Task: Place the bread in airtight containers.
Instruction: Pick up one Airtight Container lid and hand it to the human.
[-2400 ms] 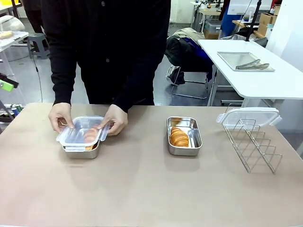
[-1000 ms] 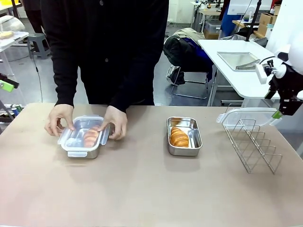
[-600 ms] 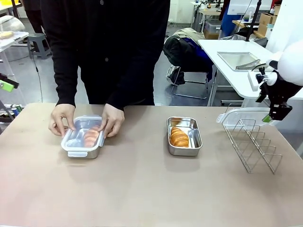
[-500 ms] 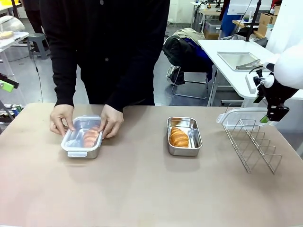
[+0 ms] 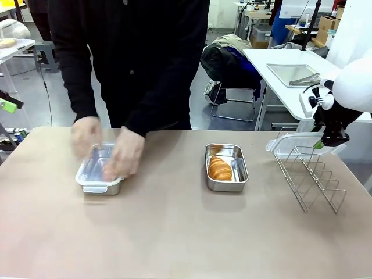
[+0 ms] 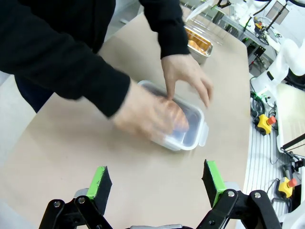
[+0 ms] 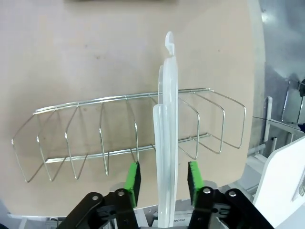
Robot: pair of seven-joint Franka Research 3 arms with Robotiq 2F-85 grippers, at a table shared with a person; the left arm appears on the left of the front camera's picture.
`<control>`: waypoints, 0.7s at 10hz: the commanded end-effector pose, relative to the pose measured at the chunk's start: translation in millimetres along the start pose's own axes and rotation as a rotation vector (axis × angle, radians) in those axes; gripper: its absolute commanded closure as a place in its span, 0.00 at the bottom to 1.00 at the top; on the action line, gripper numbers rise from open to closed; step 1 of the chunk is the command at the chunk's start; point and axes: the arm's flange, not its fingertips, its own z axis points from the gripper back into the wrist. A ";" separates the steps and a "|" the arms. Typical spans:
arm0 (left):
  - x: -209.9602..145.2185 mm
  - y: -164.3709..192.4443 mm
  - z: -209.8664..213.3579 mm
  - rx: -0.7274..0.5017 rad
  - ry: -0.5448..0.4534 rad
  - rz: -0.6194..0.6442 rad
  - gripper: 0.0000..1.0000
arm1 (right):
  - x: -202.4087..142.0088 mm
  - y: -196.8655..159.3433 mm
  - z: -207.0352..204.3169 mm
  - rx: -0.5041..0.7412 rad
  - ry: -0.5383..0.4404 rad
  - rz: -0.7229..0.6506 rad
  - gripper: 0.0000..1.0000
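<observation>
A person's hands (image 5: pixel 110 152), blurred with motion, lie on the clear lid of the left airtight container (image 5: pixel 96 186); the bread in it is hidden under them. The same lidded container (image 6: pixel 190 131) lies ahead of my open left gripper (image 6: pixel 157 186), well apart from it. The right container (image 5: pixel 238 170) stands uncovered with a golden croissant (image 5: pixel 220 168) inside. A second clear lid (image 5: pixel 305 142) rests on the wire rack (image 5: pixel 311 180). My right gripper (image 5: pixel 328 141) is at its right end. This lid (image 7: pixel 166 143) stands edge-on between the green pads (image 7: pixel 133 179), with a small gap on each side.
The wire rack (image 7: pixel 95 138) stands at the table's right side, near the edge. Behind it a white table carries a flat steel tray (image 5: pixel 296 74) with tongs. The person stands at the far edge, at the left. The near half of the table is bare.
The person set the lid down on the left container, and their hands now move fast over it. My right gripper came in from the right, down to the lid on the rack, its jaws narrower.
</observation>
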 end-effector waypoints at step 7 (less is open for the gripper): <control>1.2 -1.5 -0.8 0.001 0.007 -0.010 0.00 | 4.9 6.0 5.6 0.006 -0.009 0.034 1.00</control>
